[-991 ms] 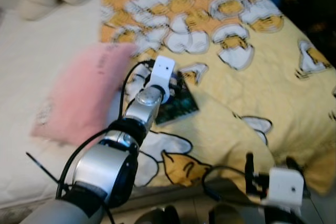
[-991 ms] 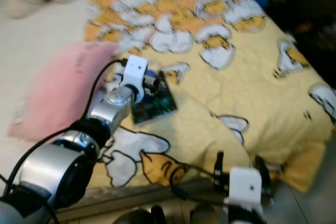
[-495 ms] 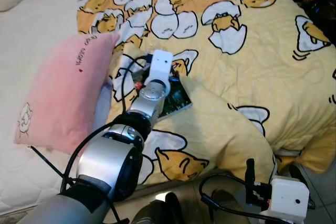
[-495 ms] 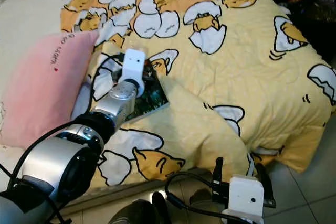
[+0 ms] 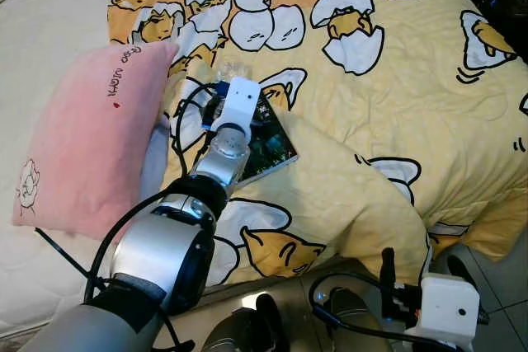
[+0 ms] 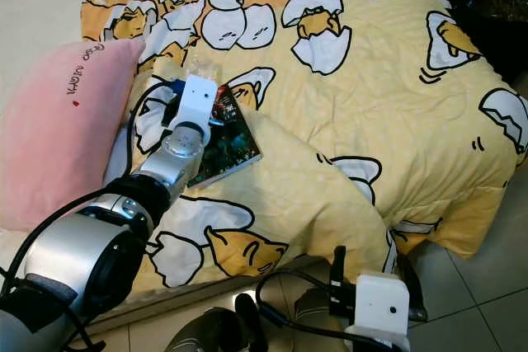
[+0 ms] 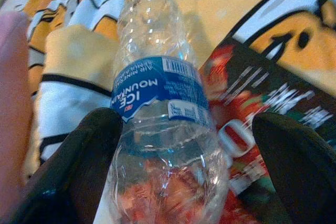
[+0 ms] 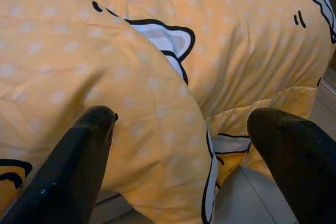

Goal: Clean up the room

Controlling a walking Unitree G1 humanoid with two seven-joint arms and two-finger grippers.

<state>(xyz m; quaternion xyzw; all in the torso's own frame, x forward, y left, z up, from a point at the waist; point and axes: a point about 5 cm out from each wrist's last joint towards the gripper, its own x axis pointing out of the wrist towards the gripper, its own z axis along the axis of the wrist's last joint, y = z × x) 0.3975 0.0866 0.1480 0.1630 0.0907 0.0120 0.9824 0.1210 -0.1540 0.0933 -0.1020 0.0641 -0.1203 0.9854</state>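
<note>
- On the bed, a yellow quilt (image 5: 396,113) with egg-and-chick drawings covers most of the mattress, and a pink pillow (image 5: 87,142) lies beside it on the white sheet (image 5: 45,30).
- An empty plastic bottle (image 7: 163,114) with a blue label lies on the quilt, its lower part resting over a dark book (image 5: 272,144); the pillow is just beside them.
- The left gripper (image 7: 191,169) is stretched out to the bottle. Its two black fingers (image 7: 79,166) are spread wide, one on each side of the bottle (not pressing on it, as far as the wrist view shows).
- The right gripper (image 8: 194,169) hangs low at the bed's edge, above the floor tiles (image 6: 487,286), fingers also spread wide and holding nothing.
- Compared with half a second ago, the left gripper has come down a little. The whole picture has also shifted, so the camera moved; pillow and book lie as before.
</note>
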